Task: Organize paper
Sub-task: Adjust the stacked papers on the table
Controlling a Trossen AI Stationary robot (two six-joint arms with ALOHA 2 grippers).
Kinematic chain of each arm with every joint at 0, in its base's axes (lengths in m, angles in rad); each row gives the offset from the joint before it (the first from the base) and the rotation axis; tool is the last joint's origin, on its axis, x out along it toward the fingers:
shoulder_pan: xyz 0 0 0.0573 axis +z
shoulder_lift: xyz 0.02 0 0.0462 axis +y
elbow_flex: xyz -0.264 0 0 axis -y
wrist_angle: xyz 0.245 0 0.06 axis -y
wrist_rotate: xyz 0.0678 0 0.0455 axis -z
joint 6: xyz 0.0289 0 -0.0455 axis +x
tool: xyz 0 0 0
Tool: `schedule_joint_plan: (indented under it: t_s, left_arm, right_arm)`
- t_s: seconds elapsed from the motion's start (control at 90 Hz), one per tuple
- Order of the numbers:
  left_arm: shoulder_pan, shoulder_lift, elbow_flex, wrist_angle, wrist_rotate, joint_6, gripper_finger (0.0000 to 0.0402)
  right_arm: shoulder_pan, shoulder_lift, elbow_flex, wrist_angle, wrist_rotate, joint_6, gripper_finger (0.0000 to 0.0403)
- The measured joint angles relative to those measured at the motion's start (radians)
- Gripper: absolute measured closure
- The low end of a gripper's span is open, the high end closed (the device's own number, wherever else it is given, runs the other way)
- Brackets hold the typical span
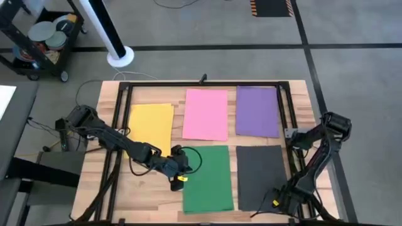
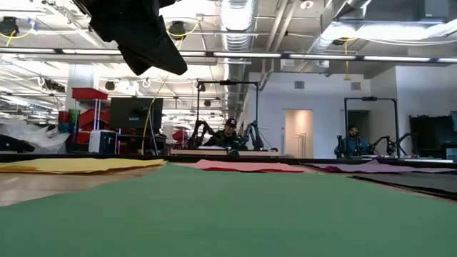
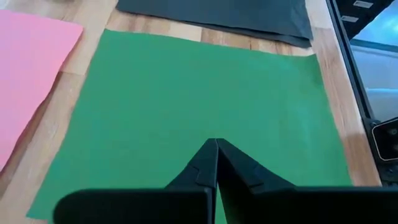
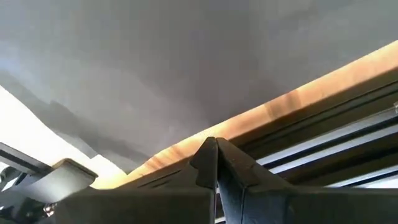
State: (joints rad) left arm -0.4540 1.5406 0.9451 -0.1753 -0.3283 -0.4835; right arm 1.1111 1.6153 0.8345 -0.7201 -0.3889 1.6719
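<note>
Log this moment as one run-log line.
left pincer: shut, over green sheet left edge | right pincer: shut, at black sheet near edge | yellow, pink, purple sheets: flat, far row

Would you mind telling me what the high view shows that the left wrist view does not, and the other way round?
Only the high view shows the yellow sheet, the purple sheet, the whole table frame and the right tool parked near the black sheet's front corner. Only the left wrist view shows the left tool with its fingers pressed together, above the green sheet. Both show the green, black and pink sheet lying flat, apart from one another, on the wooden table.
</note>
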Motion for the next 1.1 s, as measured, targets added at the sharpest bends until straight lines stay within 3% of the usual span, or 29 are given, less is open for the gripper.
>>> schedule_joint_plan:
  t_s: [1.1]
  left_arm:
    - [0.000,0.000,0.000,-0.018,-0.016,0.000,0.0401]
  right_arm:
    - [-0.027,0.008,0.000,0.005,0.028,-0.043,0.0403]
